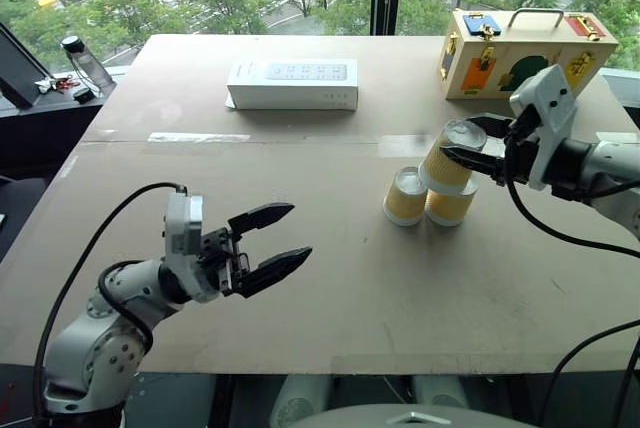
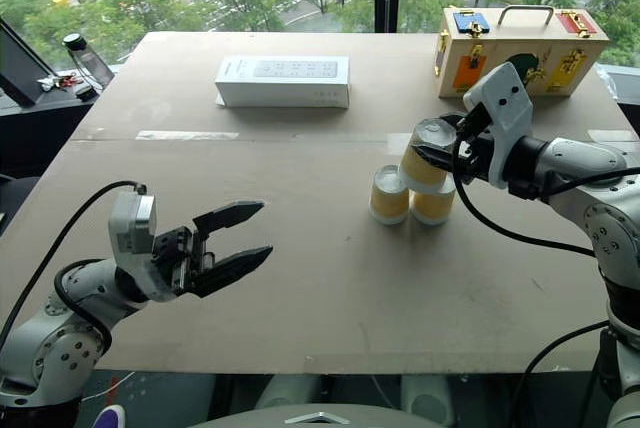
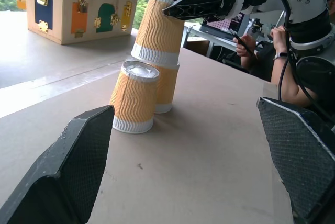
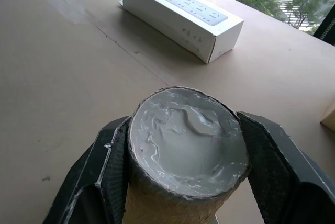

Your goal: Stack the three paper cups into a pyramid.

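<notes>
— Black fingers of the right gripper [image 1: 468, 151] are clamped on what?
— On the top cup [image 1: 449, 161], gripped near its upturned white base. It is inverted and tilted, its rim resting on or just above the two lower cups; whether it has fully settled on them I cannot tell.
— And those two?
— Both stand upside down on the brown table [image 1: 330, 278], side by side and touching: the left cup [image 1: 405, 197] and the right cup [image 1: 450, 204], which sits mostly under the held one.
— The left gripper [image 1: 278, 241]?
— Spread wide with nothing between its fingers, hovering over the near left part of the table, well apart from the cups.
— Beyond that?
— A white box [image 1: 293, 83] lies flat towards the far edge, and a wooden latch box [image 1: 525, 53] with a metal handle stands at the far right.
</notes>
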